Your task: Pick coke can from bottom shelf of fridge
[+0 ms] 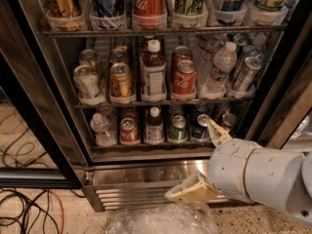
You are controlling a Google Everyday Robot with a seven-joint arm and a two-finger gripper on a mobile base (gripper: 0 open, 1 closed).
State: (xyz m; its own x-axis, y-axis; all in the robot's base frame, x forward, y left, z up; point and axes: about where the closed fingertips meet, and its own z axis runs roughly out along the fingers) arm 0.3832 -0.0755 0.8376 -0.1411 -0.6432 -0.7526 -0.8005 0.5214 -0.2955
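Note:
The coke can [129, 130], small and red with a silver top, stands on the bottom shelf [146, 146] of the fridge [141, 175], second from the left. My gripper [187, 159] is at the lower right, in front of the fridge's steel base, to the right of the can and apart from it. It is open and empty. One cream finger [214, 130] points up in front of the shelf's right end, and the other points down-left over the slatted base.
On the bottom shelf stand a water bottle [100, 129], a brown bottle [154, 126], a green can [178, 128] and a blue can [200, 126]. The middle shelf holds another red can [184, 77]. Cables [24, 208] lie on the floor at the left. Crinkled clear plastic [161, 219] lies below.

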